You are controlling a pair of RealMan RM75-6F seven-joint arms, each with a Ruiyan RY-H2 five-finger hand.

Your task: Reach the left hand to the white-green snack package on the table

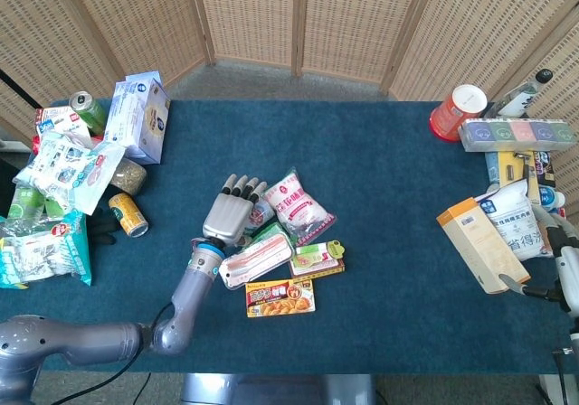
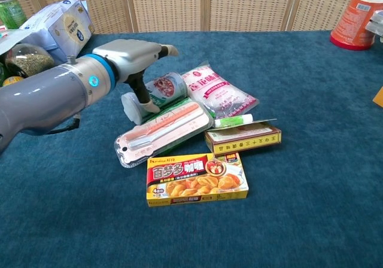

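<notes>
Left hand [image 1: 232, 215] hovers flat, fingers apart and holding nothing, over the white-green snack package [image 2: 157, 95] in the cluster mid-tabletop [image 1: 389, 179].
The package lies on its side, touching the pink-white bag [image 2: 216, 91] and the long tray pack [image 2: 163, 131]; it looks light, rigid and probably slippery, best gripped across its middle. Its print is too small to read; the yellow box [image 2: 197, 178] bears Chinese characters. The right hand [image 1: 568, 278], at the edge, hovers open and empty.
</notes>
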